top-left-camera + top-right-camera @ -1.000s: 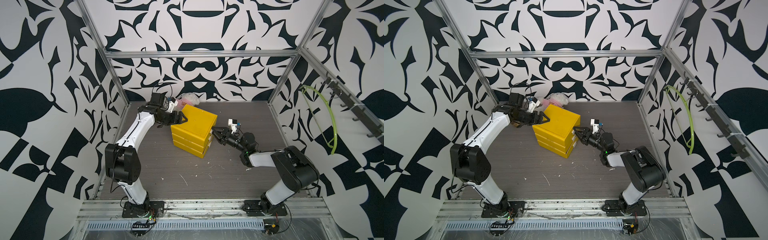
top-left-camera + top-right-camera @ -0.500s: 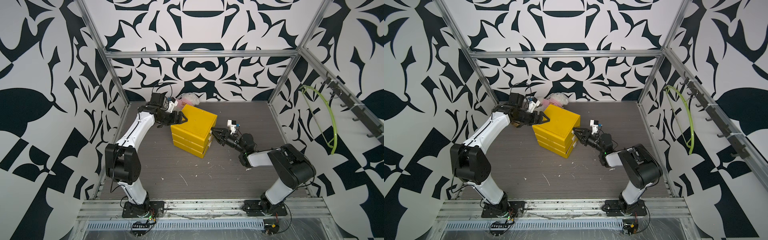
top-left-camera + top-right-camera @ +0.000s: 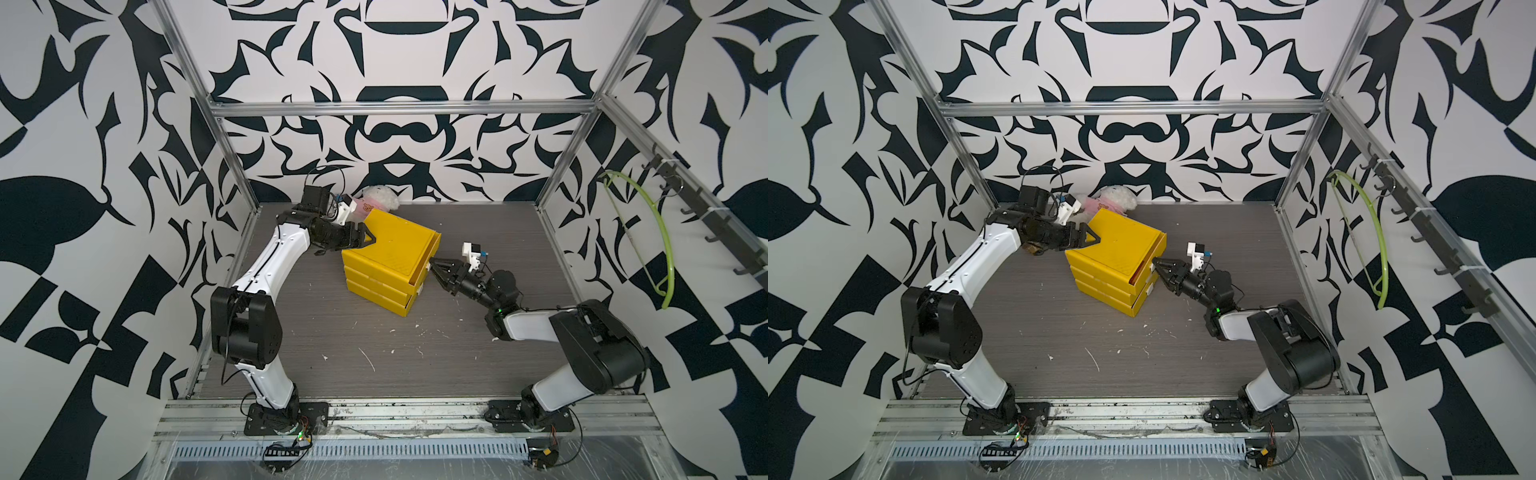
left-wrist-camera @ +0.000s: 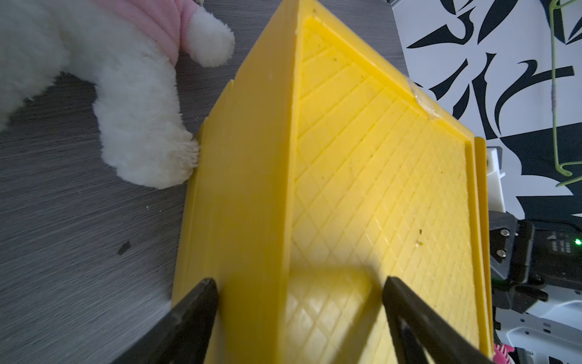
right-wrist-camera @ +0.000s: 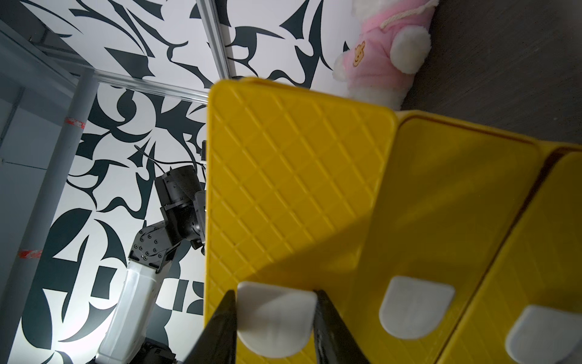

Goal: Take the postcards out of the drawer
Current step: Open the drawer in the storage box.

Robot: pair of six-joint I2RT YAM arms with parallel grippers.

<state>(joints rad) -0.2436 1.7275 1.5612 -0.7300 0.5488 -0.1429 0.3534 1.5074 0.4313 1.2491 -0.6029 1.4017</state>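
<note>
- There was one yellow drawer unit [image 3: 386, 249] sitting on the table.
- It had three drawers [image 5: 456, 195], stacked one on top of the other.
- I counted three white handles [image 5: 415, 305], so one per drawer.
- Two robot arms were in there: the left arm [image 3: 270, 257] and the right arm [image 3: 536, 324].
- That made two grippers, one per arm: the left gripper [image 3: 370, 236] and the right gripper [image 3: 433, 268].
- Each gripper had two black fingers [image 4: 195, 315], so four in total.
- There was one plush toy [image 3: 376, 199], white and fluffy with a pink top.
- One green hanger [image 3: 668, 266] was up on the side wall.
</note>
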